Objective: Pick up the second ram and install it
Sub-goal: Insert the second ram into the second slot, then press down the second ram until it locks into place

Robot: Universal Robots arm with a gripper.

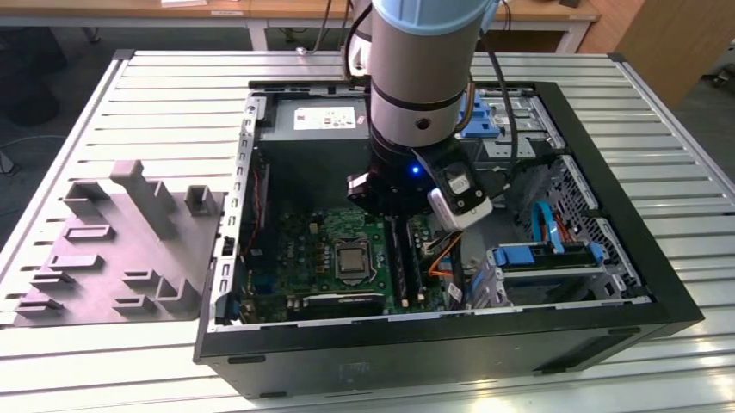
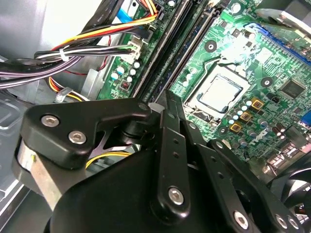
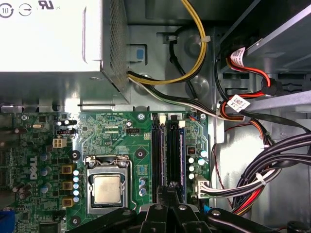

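Note:
My gripper (image 1: 397, 213) reaches down into the open computer case (image 1: 643, 284), right over the long black memory slots (image 1: 398, 258) on the green motherboard (image 1: 310, 245). In the first wrist view its fingertips (image 3: 165, 193) are drawn close together on a thin dark strip seen edge-on. That strip is the second ram (image 3: 173, 167), lined up along one slot beside the other slots (image 3: 159, 150). The second wrist view has the black finger linkage (image 2: 167, 145) ending at the near end of the slots (image 2: 170, 53).
The processor socket (image 3: 108, 187) lies beside the slots. Bundled cables (image 3: 272, 170) and the metal power supply (image 3: 48, 39) crowd the far side. A blue-tabbed drive cage (image 1: 552, 258) fills the exterior view's right. A grey holder fixture (image 1: 126, 241) stands on the slatted table left of the case.

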